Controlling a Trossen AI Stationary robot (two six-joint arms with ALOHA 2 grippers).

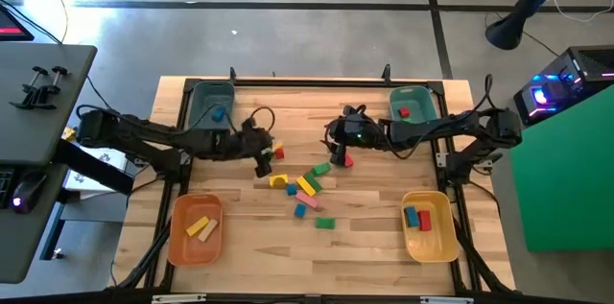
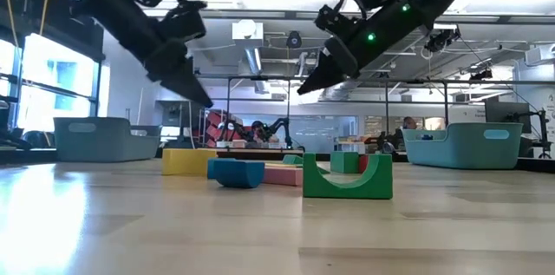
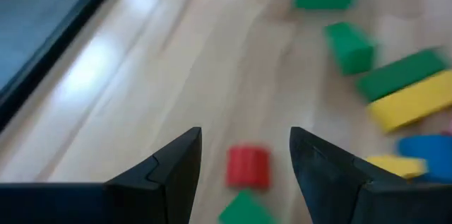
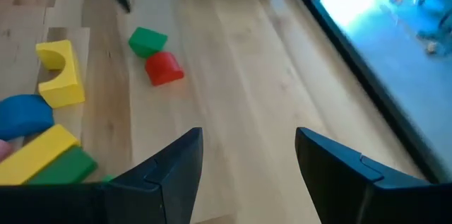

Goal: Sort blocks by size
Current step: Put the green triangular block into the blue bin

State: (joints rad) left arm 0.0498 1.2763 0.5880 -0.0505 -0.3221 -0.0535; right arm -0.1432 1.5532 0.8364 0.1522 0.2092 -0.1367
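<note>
High view looks straight down; low view sits at tabletop level; wrist views hang close above the shared blocks (image 1: 305, 186).

Setting: robotics laboratory | Evidence: wooden counter (image 1: 259, 246) bounded by a black metal frame (image 1: 317, 81) carrying two dark arms | polished concrete floor (image 1: 288, 16) | exposed ceiling ducts (image 2: 251, 45) | further robot arms on distant benches (image 2: 260, 129) | lit computer tower (image 1: 556, 88) beside the counter's right edge | black desk (image 1: 38, 93) off its left edge.
</note>
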